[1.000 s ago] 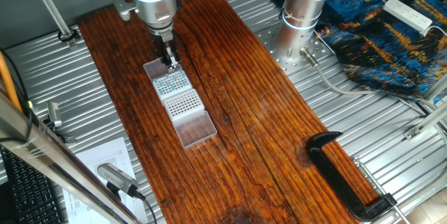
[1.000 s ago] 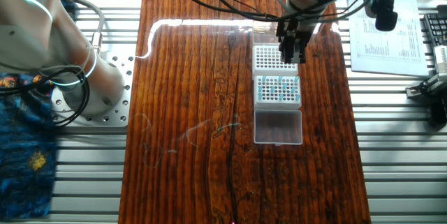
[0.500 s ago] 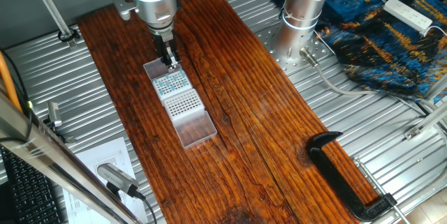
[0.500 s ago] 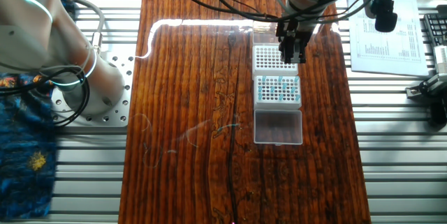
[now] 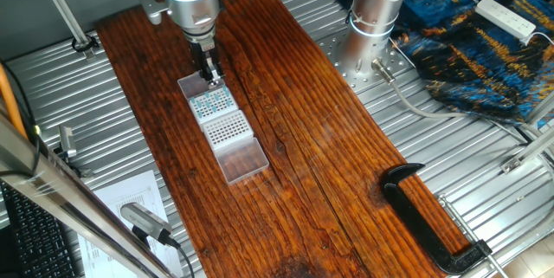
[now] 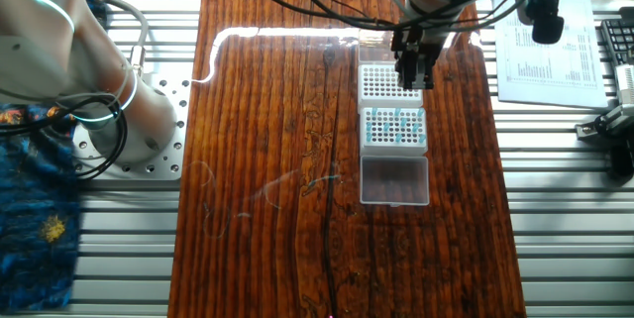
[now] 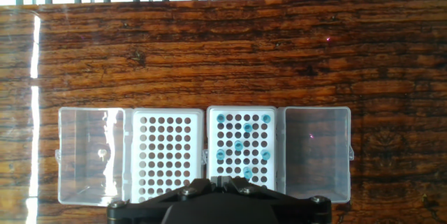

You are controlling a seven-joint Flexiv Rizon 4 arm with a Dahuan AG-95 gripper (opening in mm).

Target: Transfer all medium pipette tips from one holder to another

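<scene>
In the hand view the nearest thing is the dark body of the gripper point(image 7: 222, 199), whose fingers show closed at the bottom centre there. Just beyond it two racks sit side by side on the wooden counter point(image 7: 223, 56), each with its clear lid point(image 7: 314, 153) folded open to the outside. The right rack point(image 7: 241, 147) carries the pipette tips point(image 7: 239, 145), a handful of teal-blue dots scattered over its holes. The left rack point(image 7: 166, 153) shows only empty holes.

From the other fixed view the gripper point(image 6: 414, 82) hangs over the empty rack point(image 6: 383, 81), at its edge closest to the tip rack point(image 6: 395, 127), so the tips lie just on the near side of it. The fingers look narrow and close together, but I cannot tell whether they pinch a tip or nothing at all; the tips are too small to make out there.

The step in hand appears to be either seating a tip in the empty rack or returning for another. To do it well, the fingers should stay vertical, line up over one hole, and descend slowly so a slim tip enters cleanly rather than catching the rim and tipping. When picking, take one blue top only, without brushing its neighbours

Farther off, paper point(image 6: 540, 46) lies on the ribbed metal surface at the right
</scene>
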